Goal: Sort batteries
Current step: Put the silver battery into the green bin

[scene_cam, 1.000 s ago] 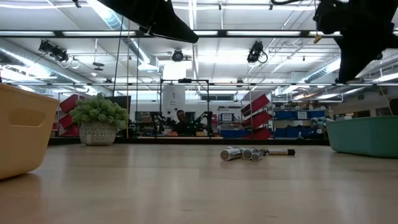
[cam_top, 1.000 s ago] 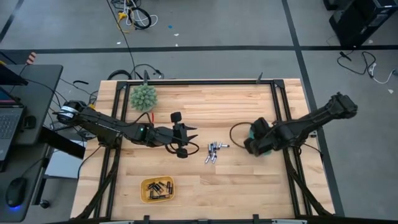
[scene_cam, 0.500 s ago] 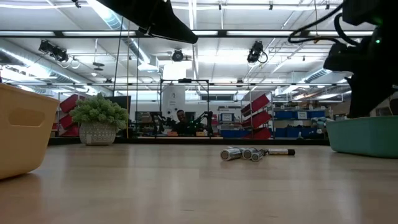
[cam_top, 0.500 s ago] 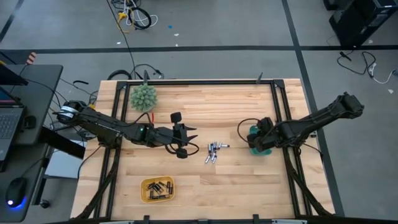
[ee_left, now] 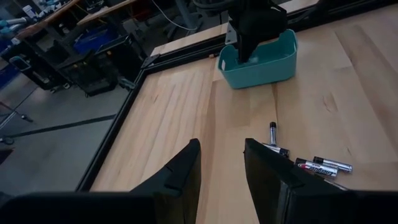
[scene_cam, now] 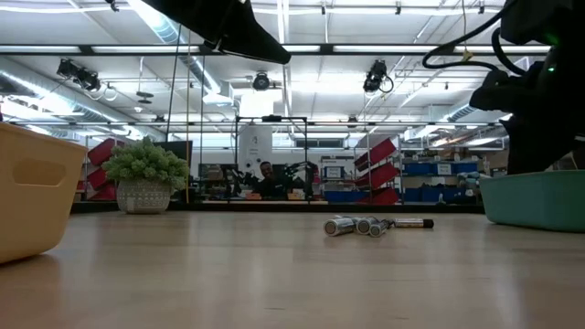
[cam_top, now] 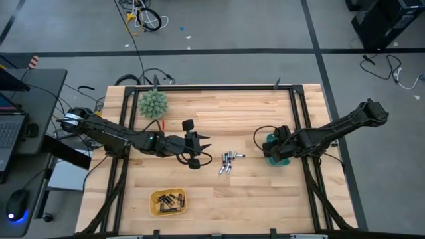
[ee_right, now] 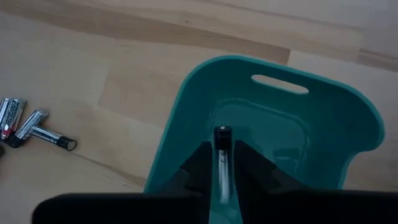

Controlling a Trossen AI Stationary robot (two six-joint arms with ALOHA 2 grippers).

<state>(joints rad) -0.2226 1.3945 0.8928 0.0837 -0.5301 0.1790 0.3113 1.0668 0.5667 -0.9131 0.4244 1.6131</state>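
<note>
The right gripper (ee_right: 221,163) has swung over the teal bin (ee_right: 348,118) at the high view's centre-right, its narrow fingers just loosening on a silvery battery (ee_right: 222,155), readying the drop.

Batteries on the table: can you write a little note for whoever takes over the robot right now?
Right gripper: over the teal bin, a silvery battery between its jaws; whether it is let go yet is unclear.
Left gripper: jaws open, empty, hovering left of the loose pile.
Things: loose batteries lie mid-table; the yellow tray at the near edge holds dark batteries. The potted green plant sits at the far left, no part of the job.
Done: some cells are in the yellow tray.
Left: drop this one in the teal bin, then sort the mid-table pile.
</note>
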